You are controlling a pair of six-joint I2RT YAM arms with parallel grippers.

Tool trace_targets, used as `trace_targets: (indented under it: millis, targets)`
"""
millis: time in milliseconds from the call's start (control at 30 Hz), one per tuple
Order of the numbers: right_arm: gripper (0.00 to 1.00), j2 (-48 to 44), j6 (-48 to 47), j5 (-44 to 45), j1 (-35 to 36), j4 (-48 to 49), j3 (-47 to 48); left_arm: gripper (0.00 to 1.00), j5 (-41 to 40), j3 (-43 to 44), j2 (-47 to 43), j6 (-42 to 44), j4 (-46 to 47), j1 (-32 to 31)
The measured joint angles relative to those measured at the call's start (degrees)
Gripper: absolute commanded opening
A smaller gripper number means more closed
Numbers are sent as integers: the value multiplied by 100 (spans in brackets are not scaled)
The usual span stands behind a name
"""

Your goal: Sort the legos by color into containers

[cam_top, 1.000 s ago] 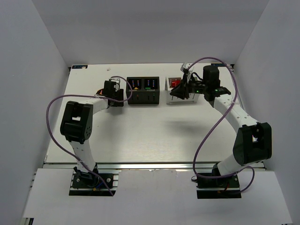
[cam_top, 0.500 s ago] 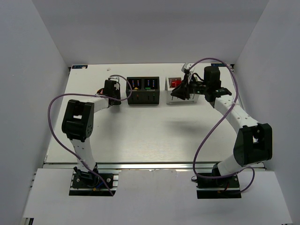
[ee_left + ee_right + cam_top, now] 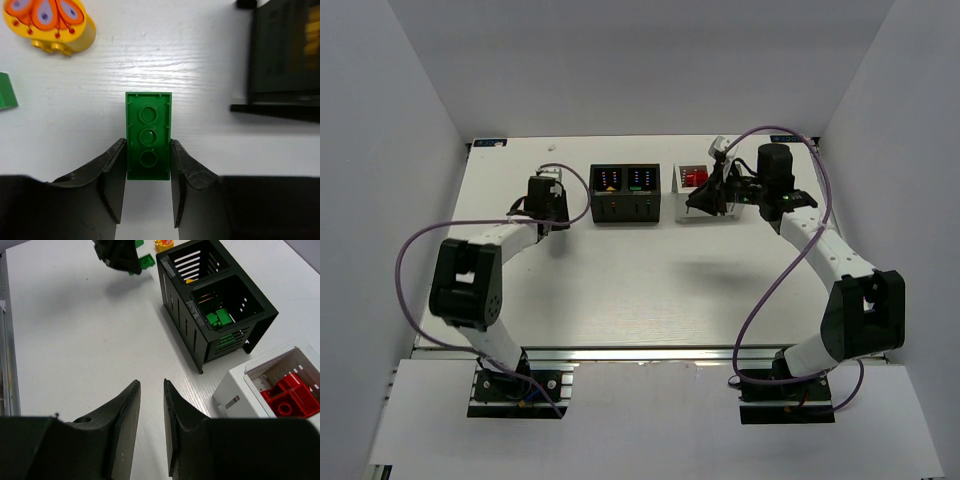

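- Presently the left gripper (image 3: 147, 150) is clamped on a green brick (image 3: 148, 125), with both fingers touching its long sides.
- Right gripper (image 3: 152, 390): fingers slightly parted, nothing between them.
- Ahead-right of the left gripper stands a black box (image 3: 285, 55); ahead-left lies a rounded yellow piece (image 3: 50, 22); white grained table (image 3: 200, 75) lies between.
- Ahead of the right gripper the slotted black box holds green pieces (image 3: 219, 317); right of it, a white box (image 3: 235, 390) holds red bricks (image 3: 285, 397).

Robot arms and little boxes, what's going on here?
The arms are sorting toy bricks by color. The left gripper is shut on a green brick beside the black container, which already holds green pieces in one compartment. A yellow butterfly piece lies loose nearby. The right gripper hangs empty, jaws slightly apart, near the white container with red bricks inside.
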Motion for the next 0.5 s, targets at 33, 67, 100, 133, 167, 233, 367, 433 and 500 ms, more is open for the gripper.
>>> trace_targets:
  millis: [33,67,100,133,167,233,367,433,500]
  targets:
    - [31,-42,-20,0,0,2,-33,1,76,-63,-243,-44,-33,0]
    - [31,-81,-31,0,0,-9,-68,1,170,-118,-509,-90,-46,0]
    - [31,-109,-37,0,0,-15,-96,2,280,-160,-776,-140,-48,0]
    - [31,-140,-44,0,0,-15,-131,2,415,-199,-1047,-203,-26,-2]
    - [31,-157,-46,-2,0,-17,-157,2,553,-234,-1283,-264,7,-11]
    - [31,-170,-48,0,0,-33,-186,2,804,-302,-1722,-391,79,-35]
    - [31,-190,-52,0,0,-66,-254,3,1237,-328,-2168,-645,208,-227]
    - [31,-197,-52,0,0,-68,-254,3,1403,-295,-2168,-769,245,-404]
    - [31,-214,-52,0,0,-70,-254,4,1523,-223,-2070,-887,254,-586]
